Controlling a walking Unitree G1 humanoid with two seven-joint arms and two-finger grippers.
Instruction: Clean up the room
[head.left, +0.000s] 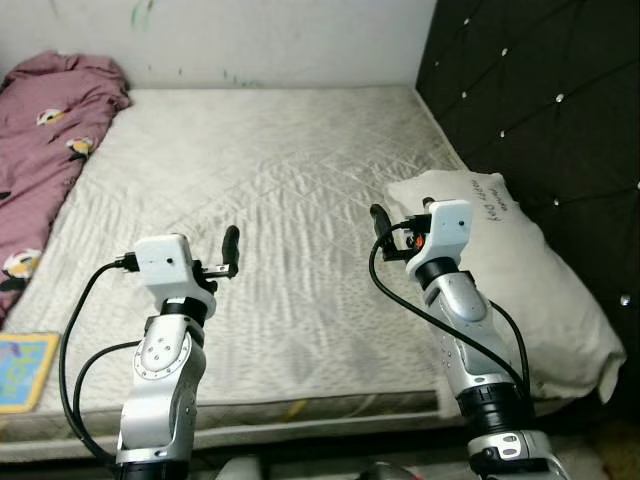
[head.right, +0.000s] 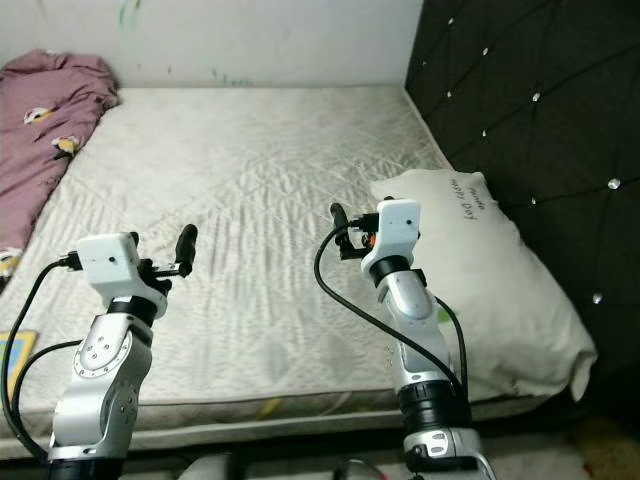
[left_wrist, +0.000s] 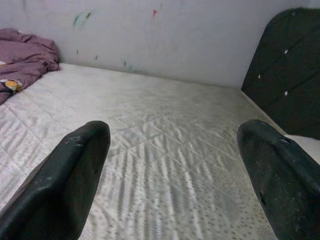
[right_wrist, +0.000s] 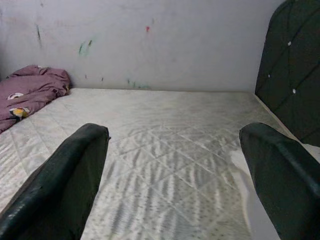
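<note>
Bed (head.left: 270, 200) with a bare quilted mattress spreads out before me, its far edge against a pale wall (head.left: 280, 40) flecked with small paint marks. At the far left corner of the mattress I see a crumpled purple blanket (head.left: 50, 130) running down the left edge. A white pillow (head.left: 520, 270) with handwriting on its cover lies along the right edge, against the dark tufted headboard (head.left: 540, 110). Near the front left corner, a colourful book (head.left: 25, 370) rests flat on the mattress edge.

I have both arms raised over the front part of the mattress. My left gripper (left_wrist: 170, 165) hangs above the quilted surface with its fingers (left_wrist: 65, 180) spread wide and nothing between them. My right gripper (right_wrist: 172, 165) hangs just beside the pillow, its fingers (right_wrist: 67, 180) likewise spread wide and holding nothing. Both grippers point toward the far wall, well apart from each other.
</note>
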